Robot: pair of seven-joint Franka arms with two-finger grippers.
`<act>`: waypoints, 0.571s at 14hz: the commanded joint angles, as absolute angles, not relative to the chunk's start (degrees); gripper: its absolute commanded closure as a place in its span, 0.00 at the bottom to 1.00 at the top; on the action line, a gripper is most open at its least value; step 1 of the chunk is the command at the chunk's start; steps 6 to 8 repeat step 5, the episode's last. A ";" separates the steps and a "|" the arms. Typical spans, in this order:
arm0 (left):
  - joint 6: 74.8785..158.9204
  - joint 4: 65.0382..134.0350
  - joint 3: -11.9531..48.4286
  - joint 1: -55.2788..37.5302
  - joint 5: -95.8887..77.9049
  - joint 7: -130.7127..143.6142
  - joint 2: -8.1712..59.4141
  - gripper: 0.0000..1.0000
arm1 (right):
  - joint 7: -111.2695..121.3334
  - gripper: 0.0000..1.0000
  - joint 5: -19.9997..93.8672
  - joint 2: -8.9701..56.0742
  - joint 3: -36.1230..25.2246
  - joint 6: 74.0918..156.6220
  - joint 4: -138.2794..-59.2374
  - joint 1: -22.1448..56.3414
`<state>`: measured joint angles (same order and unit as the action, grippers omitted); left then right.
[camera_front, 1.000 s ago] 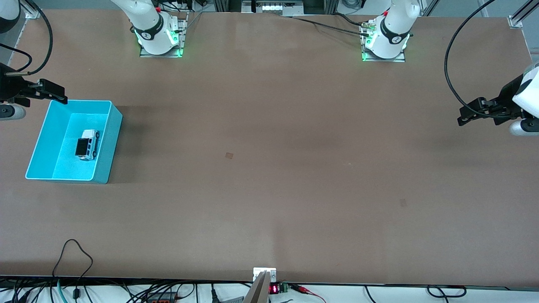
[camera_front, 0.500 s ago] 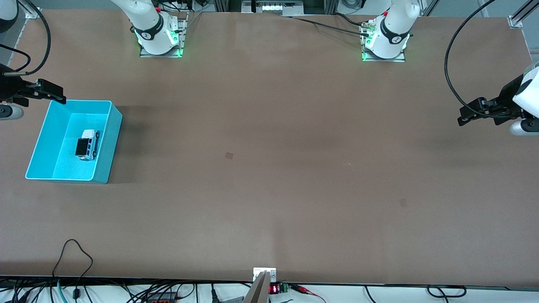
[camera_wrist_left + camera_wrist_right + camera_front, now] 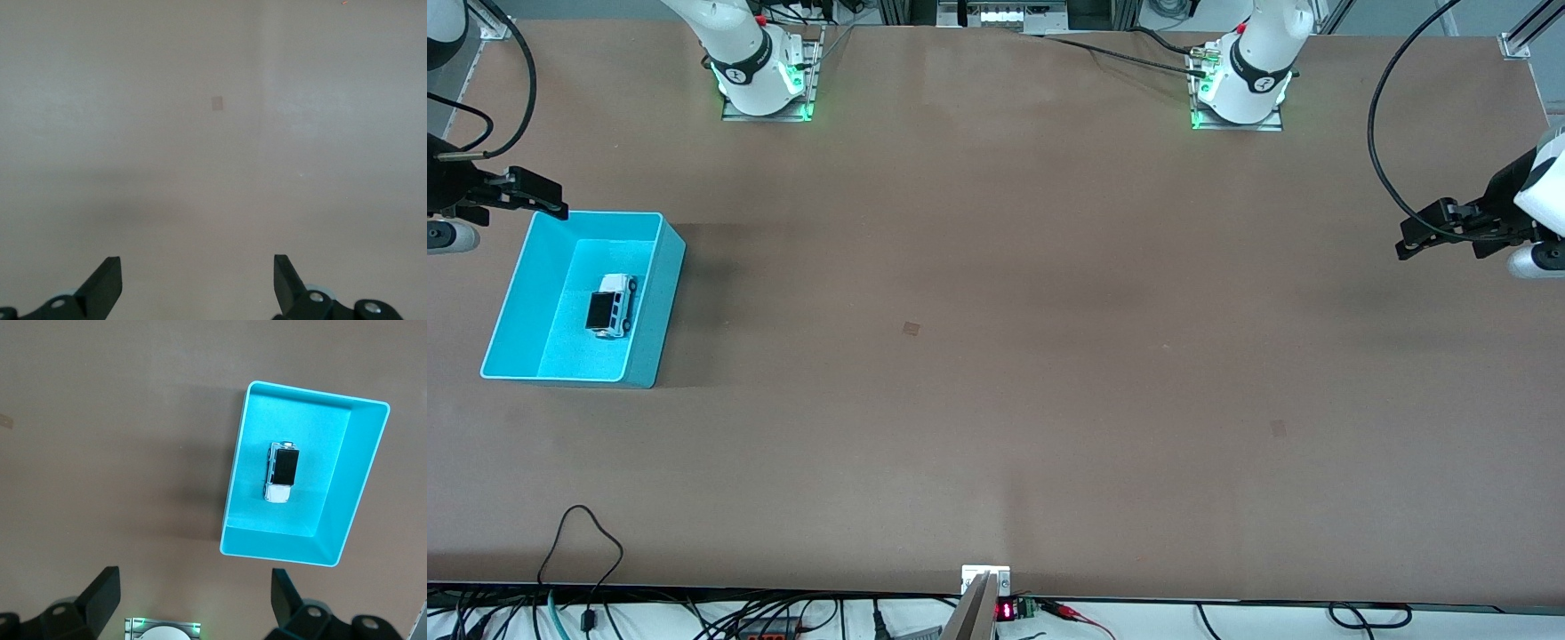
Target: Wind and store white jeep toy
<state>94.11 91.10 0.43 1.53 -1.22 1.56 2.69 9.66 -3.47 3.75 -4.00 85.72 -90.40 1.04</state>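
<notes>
Your white jeep toy (image 3: 612, 305) sits upright in the turquoise bin (image 3: 649, 342), so storing looks done. The left gripper (image 3: 1405, 246) has drifted slightly, fingers wide; the right gripper (image 3: 560, 208) hangs wide-fingered over the bin's corner.

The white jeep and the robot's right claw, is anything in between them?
Only open air over the turquoise bin. The front view shows the white jeep toy inside; the right gripper hovers open above the rim.

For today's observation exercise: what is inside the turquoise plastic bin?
The turquoise plastic bin holds one small white jeep toy with a black roof, upright on the bin floor. Its underside is hidden.
</notes>
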 commanded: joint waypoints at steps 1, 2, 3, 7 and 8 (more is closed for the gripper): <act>95.10 92.99 1.32 1.93 -1.76 0.88 0.88 0.00 | 9.76 0.00 -2.99 3.60 -3.34 85.69 -90.44 0.53; 95.10 93.34 1.41 1.93 -1.76 0.88 0.62 0.00 | 9.58 0.00 -3.34 3.69 -3.34 85.61 -90.44 0.88; 95.36 94.04 1.41 1.93 -1.76 0.88 0.35 0.00 | 9.41 0.00 -3.51 3.69 -3.25 85.52 -90.44 1.05; 97.90 97.28 1.49 2.11 -1.76 0.88 -1.57 0.00 | 9.41 0.00 -3.52 3.87 -3.34 85.61 -90.44 1.06; 97.90 97.28 1.49 2.11 -1.76 0.88 -1.57 0.00 | 9.41 0.00 -3.52 3.87 -3.34 85.61 -90.44 1.06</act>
